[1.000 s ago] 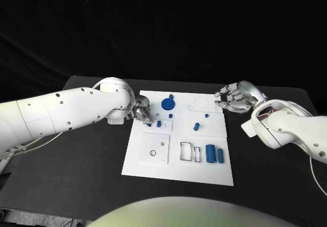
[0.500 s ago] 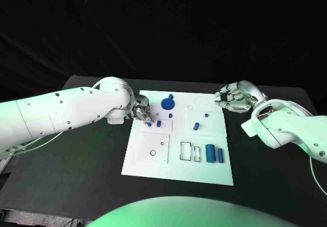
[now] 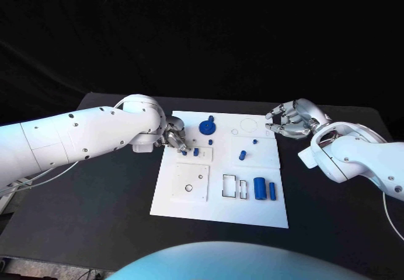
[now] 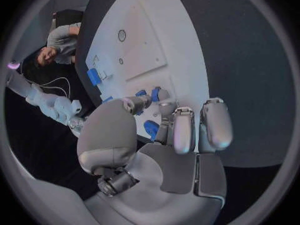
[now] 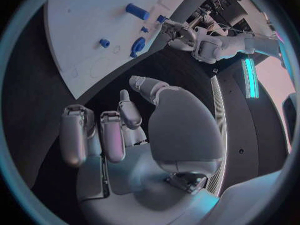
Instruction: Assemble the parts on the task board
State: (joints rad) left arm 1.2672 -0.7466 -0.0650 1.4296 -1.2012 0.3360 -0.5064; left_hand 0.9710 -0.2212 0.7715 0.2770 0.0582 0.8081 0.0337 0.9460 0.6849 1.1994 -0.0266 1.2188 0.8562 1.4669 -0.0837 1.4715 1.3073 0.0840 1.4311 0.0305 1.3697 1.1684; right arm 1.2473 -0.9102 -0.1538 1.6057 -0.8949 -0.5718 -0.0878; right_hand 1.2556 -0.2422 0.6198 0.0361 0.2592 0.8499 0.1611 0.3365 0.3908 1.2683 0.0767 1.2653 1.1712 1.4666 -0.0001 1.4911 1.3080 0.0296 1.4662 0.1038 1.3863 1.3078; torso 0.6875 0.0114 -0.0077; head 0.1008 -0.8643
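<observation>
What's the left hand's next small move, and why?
Probably close the left hand on the small blue part at the task board's left edge: its fingertips sit right beside it but grip nothing I can confirm. The right hand hovers off the board, holding nothing.

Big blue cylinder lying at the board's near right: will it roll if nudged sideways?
Probably. The cylinder lies on its side on the flat board, so a sideways nudge would likely roll it. The thinner blue piece beside it might stop it. It looks rigid and smooth, possibly slippery.
</observation>
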